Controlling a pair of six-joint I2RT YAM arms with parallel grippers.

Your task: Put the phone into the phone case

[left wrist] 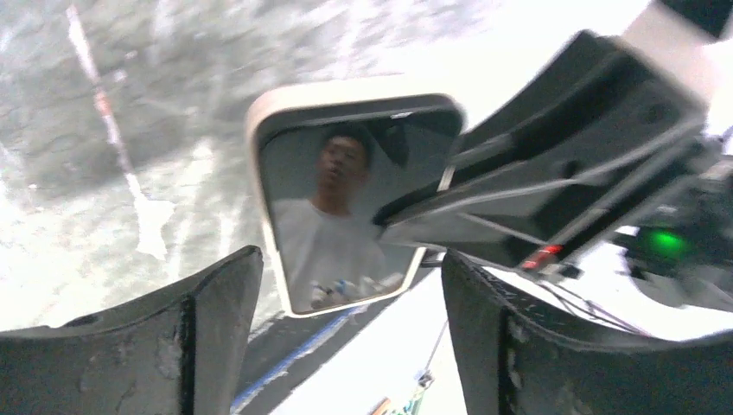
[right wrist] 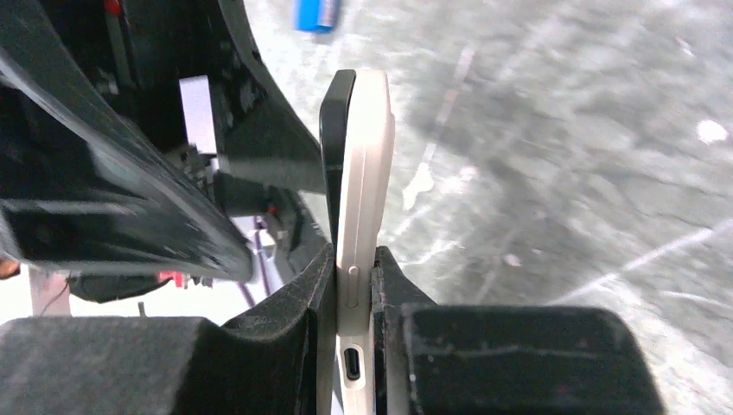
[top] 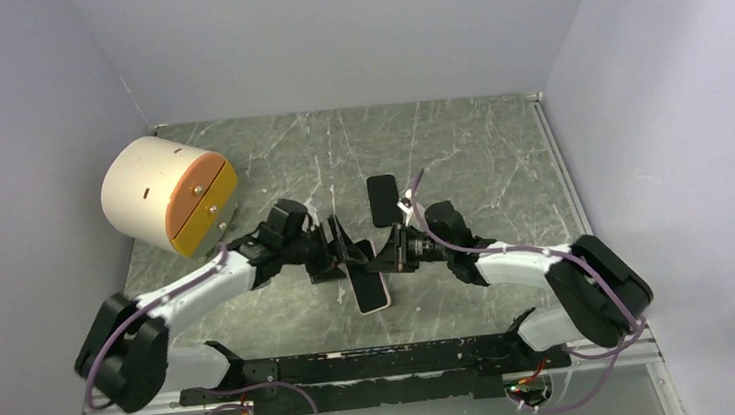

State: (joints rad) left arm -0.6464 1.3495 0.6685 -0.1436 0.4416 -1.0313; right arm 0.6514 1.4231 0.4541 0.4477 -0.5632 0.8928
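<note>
My right gripper [right wrist: 353, 285] is shut on the pale beige phone case [right wrist: 365, 173], which it holds edge-on, the charging-port end between its fingers. A black phone [right wrist: 335, 130] lies against the case. Its far end stands a little proud of the case rim. In the top view the phone and case [top: 371, 289] sit at table centre between the two grippers, tilted. My left gripper [left wrist: 346, 346] is open. Its fingers [left wrist: 216, 328] stand just short of the beige-rimmed phone screen [left wrist: 346, 199] and do not touch it. From above, the left gripper [top: 342, 252] faces the right gripper [top: 383, 256].
A second black phone [top: 383, 198] lies flat on the marble table behind the grippers. A beige cylinder with an orange face [top: 167, 195] stands at the back left. A black rail [top: 377, 362] runs along the near edge. Walls close in on the left, back and right.
</note>
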